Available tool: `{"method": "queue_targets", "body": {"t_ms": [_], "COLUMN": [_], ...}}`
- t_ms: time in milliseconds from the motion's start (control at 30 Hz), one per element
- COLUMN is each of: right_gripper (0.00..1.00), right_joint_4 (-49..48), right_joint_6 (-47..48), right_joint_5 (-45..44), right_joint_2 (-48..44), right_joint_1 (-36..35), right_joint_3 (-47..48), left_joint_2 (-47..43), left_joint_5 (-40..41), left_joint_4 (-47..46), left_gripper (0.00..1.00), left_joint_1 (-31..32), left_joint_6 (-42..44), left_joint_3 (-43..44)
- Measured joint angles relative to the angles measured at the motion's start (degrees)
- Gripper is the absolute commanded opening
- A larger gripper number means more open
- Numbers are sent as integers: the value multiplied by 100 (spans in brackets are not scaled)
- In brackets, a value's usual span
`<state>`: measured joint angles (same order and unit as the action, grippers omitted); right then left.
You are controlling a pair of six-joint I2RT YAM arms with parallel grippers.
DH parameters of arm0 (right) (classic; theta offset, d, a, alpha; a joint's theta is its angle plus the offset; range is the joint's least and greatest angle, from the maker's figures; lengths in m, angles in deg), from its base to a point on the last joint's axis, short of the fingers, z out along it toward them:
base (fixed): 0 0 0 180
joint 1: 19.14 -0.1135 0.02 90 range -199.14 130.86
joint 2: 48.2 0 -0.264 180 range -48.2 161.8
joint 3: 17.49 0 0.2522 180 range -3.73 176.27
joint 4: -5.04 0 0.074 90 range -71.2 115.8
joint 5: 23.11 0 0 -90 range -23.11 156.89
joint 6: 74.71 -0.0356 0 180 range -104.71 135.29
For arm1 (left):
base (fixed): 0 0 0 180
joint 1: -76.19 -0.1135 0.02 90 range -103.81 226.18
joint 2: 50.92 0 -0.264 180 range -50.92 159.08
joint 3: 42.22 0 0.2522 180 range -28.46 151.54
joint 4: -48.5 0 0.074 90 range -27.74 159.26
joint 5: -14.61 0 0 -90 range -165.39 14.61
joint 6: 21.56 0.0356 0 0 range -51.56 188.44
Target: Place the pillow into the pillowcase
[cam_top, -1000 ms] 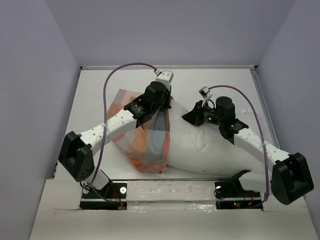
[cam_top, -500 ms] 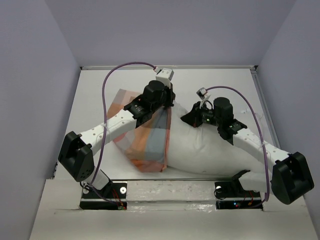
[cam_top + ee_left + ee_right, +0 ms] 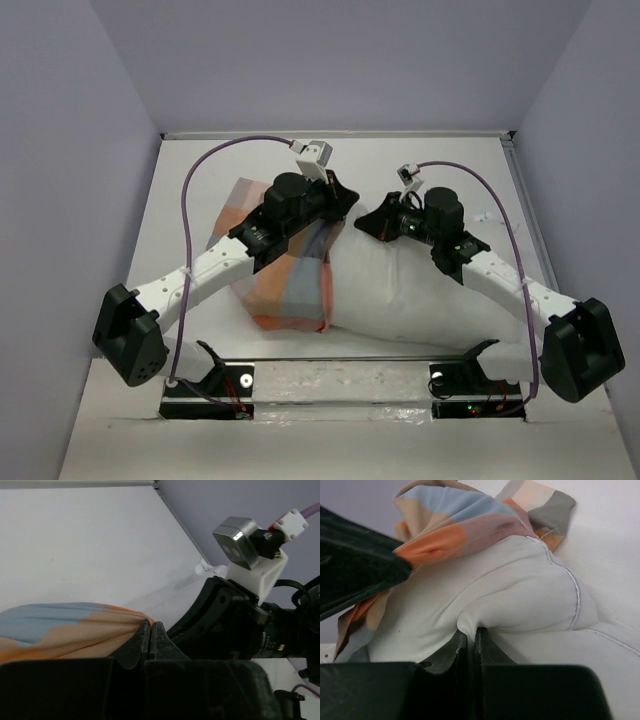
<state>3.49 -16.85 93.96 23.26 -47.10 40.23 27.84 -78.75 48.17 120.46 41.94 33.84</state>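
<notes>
From above I lose the pillow's (image 3: 420, 300) left end inside the pillowcase (image 3: 292, 295); my left arm (image 3: 220, 262) covers the case's far edge; the right wrist view crops the pillow.

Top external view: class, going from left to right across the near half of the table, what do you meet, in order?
The left arm's black elbow → the checked pillowcase → the bare white part of the pillow → the right arm's black elbow.
</notes>
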Motion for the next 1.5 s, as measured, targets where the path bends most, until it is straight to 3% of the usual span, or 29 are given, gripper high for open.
{"method": "queue_targets", "body": {"t_ms": [133,300,400,567,700,800,967,1100,1200,1233,1267,1300,1333,1367,1467,1500], "right_gripper": [0,0,0,0,0,0,0,0,0,2,11,29,29,49,74,76], "right_joint_4": [175,-35,-125,13,704,920,942,785,684,684,654,599,560,529,697,761], "right_joint_6": [-13,-50,-168,-251,-184,-170,-468,-1073,-1460,-1532,-1609,-1635,-1655,-1668,-1458,-1375], "right_joint_5": [-160,-684,-931,-1537,-2046,-2365,-2096,-1593,-1370,-1364,-1373,-1399,-1419,-1440,-1499,-1499], "right_joint_2": [190,1427,1668,793,-619,-881,514,1521,1720,1716,1705,1705,1705,1709,1711,1703], "right_joint_1": [-92,-597,-782,-911,-1088,-1130,-507,42,254,282,317,337,356,407,540,557], "right_joint_3": [505,1261,1244,715,483,498,1019,1357,1482,1480,1482,1482,1480,1488,1648,1698], "left_joint_2": [-247,-271,-306,-466,-463,-382,-424,-400,-225,-109,11,219,295,483,586,503], "left_joint_5": [-323,-431,-308,-415,-450,-581,-363,-138,-17,17,15,-46,-79,-68,76,251], "left_joint_4": [-105,-15,273,396,380,238,57,122,195,337,442,538,575,748,1025,1147], "left_gripper": [0,0,0,0,0,0,0,1,29,55,67,84,90,94,99,99], "left_joint_1": [87,302,319,133,-219,-168,389,442,439,428,409,378,361,356,369,393], "left_joint_6": [-127,-142,-68,-31,-66,-214,-321,-382,-323,-245,-192,-116,-138,-11,229,330], "left_joint_3": [48,374,385,385,424,424,247,2,4,98,238,424,507,734,964,970]}}
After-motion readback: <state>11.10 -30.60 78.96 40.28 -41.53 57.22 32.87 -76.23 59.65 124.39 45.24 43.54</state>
